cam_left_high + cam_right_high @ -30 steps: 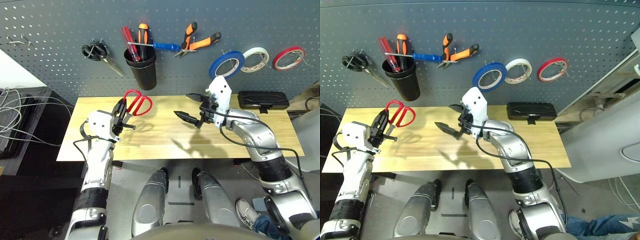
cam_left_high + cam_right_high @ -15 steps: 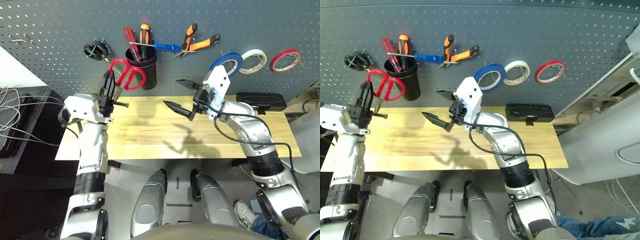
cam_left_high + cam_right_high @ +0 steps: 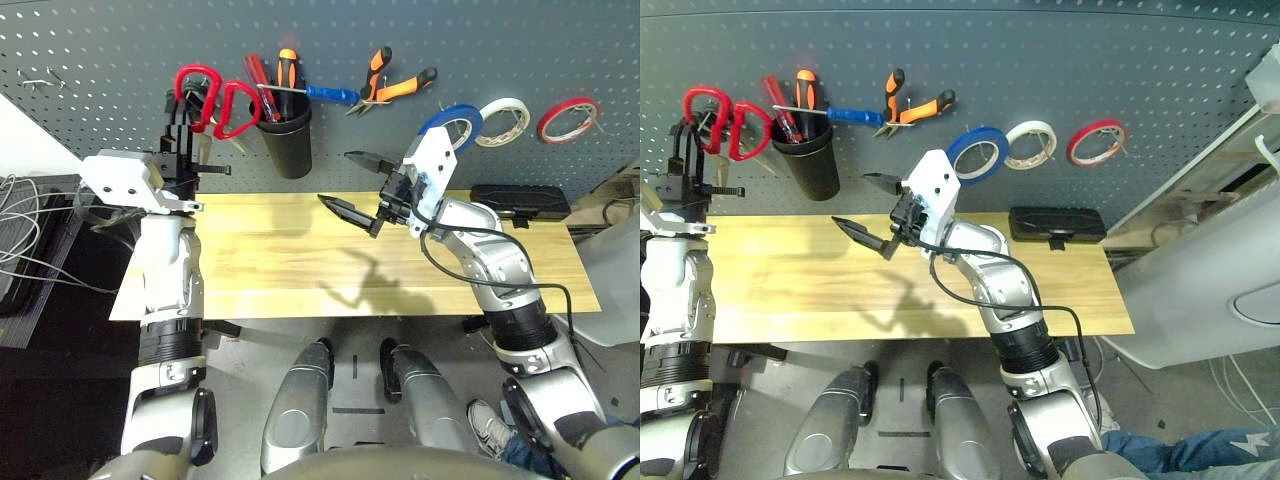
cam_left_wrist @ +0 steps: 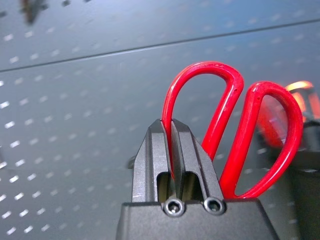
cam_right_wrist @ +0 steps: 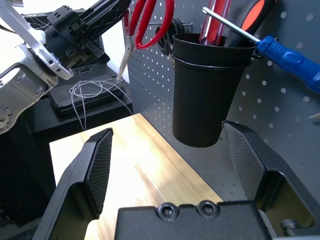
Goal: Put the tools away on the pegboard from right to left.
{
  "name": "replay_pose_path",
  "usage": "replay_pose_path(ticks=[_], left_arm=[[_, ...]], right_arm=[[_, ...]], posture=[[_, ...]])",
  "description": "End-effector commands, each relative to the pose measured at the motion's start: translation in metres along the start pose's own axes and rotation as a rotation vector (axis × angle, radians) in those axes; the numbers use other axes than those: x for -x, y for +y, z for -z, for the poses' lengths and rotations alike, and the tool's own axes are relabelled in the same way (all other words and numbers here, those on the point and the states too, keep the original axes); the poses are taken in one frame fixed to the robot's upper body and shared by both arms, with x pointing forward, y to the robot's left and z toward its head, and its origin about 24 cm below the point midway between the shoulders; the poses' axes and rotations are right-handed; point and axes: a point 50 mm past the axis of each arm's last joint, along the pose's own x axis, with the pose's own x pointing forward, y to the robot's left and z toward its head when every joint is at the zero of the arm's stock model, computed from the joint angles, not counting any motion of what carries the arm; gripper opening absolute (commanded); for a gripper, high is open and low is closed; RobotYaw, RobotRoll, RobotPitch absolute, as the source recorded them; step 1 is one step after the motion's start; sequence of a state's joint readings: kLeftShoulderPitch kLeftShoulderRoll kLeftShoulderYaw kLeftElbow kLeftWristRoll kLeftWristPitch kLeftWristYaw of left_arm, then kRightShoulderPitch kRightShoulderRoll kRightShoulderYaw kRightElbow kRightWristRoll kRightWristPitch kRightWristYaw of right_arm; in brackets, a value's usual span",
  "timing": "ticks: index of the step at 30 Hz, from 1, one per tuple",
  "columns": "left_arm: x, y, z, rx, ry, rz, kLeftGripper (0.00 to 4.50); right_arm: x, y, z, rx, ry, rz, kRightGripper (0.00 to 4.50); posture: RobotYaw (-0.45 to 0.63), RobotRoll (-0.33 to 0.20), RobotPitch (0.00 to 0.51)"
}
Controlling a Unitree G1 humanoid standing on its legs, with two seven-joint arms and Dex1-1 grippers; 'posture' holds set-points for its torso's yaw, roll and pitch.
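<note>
1. Left wrist view: the left gripper (image 4: pixel 172 122) is clenching one handle loop of the red-handled scissors (image 4: pixel 297 135), leaving the other loop free, presumably so that it can meet a hook.
2. Both loops are facing upward and the blades are hanging below, an attitude that probably suits hanging by the handles.
3. The scissors are hovering in front of the pegboard (image 3: pixel 180 30), left of the black cup (image 3: pixel 290 150). Hooks are waiting right behind them, the likely destination.
4. The blue tape ring (image 3: pixel 958 168), pliers (image 3: pixel 408 86) and blue-handled screwdriver (image 3: pixel 333 94) are already occupying the board in right-to-left order, so the scissors are apparently the last piece.
5. The black-handled scissors (image 5: pixel 176 25) are hanging behind; passing too close could snag them.
6. Over the tabletop (image 3: pixel 270 250), the right gripper (image 3: pixel 335 176) is standing wide and empty, seemingly keeping out of the way.
7. Next, the left arm should be lining a loop up with the hooks before letting go.
</note>
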State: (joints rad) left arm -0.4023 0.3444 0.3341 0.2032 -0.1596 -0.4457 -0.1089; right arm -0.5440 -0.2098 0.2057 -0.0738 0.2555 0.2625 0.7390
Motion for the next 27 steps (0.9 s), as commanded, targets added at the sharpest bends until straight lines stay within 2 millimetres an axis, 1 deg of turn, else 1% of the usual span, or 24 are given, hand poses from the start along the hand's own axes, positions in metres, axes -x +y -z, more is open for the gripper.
replay_pose_path(ticks=[1,5,13,16,19,22,25,27], left_arm=[[-0.001,0.006,0.005,-0.021,0.03,-0.023,0.06],[-0.003,0.008,0.01,-0.021,0.049,-0.037,0.06],[-0.009,0.004,0.019,-0.012,0.087,-0.003,0.06],[-0.009,0.004,0.026,-0.014,0.119,0.0,0.06],[-0.009,0.005,0.035,-0.012,0.181,-0.007,0.06],[-0.008,0.005,0.048,-0.009,0.28,-0.005,0.06],[-0.003,0.007,0.058,-0.043,0.355,0.016,0.95],[0.009,0.0,0.069,-0.066,0.43,0.091,1.53]], right_arm=[[0.0,0.001,0.001,0.007,0.008,-0.007,4.5],[0.0,0.0,0.001,0.007,0.014,0.0,4.5],[0.002,-0.003,0.002,0.007,0.026,0.022,4.5],[0.002,-0.004,0.001,0.006,0.028,0.035,4.5],[0.002,-0.005,0.002,0.005,0.031,0.043,4.5],[0.003,-0.006,0.003,-0.001,0.04,0.055,4.5],[0.007,-0.011,0.014,-0.077,0.081,0.131,4.5],[0.015,-0.018,0.035,-0.191,0.135,0.263,4.5]], posture=[[0.11,0.0,0.212],[0.1,0.0,0.211],[0.09,0.0,0.212],[0.09,0.0,0.212],[0.08,0.0,0.213],[0.08,0.0,0.213],[0.08,0.0,0.216],[0.08,0.0,0.223]])
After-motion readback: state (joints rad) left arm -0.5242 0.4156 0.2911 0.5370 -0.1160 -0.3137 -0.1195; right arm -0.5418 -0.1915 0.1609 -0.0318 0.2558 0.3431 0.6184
